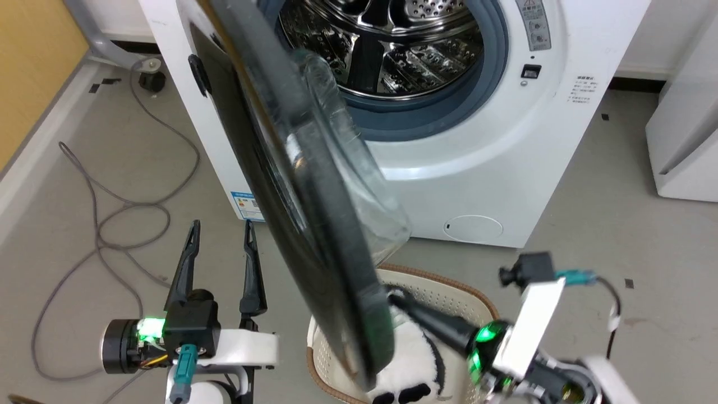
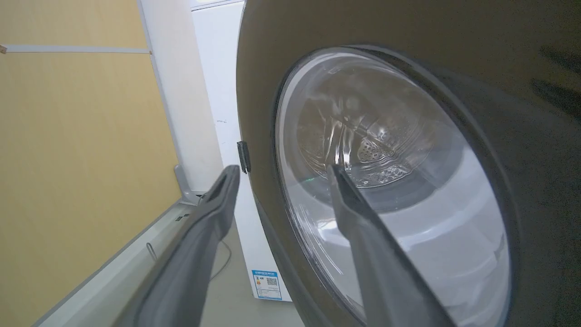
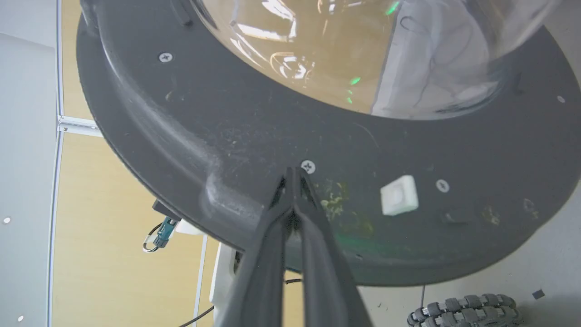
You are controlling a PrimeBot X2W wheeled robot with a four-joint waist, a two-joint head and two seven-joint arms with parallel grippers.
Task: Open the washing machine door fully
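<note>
Washing machine door (image 1: pixel 314 224): round glossy black disc, bulging clear glass bowl, part-open.
Left hand (image 1: pixel 221 227): fingers apart, empty.
Right hand (image 3: pixel 294 172): fingers together, against door's matte inner face.

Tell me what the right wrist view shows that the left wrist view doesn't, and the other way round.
Right wrist view: the matte inner face of the washing machine door, with a small white square block, and the shut right gripper, its tips against that face beside a screw. Left wrist view: the door's glossy outer face, the open left gripper in front of it, the white side of the washing machine and its blue label. Shared: the door, its clear glass bowl and the yellow wall.
</note>
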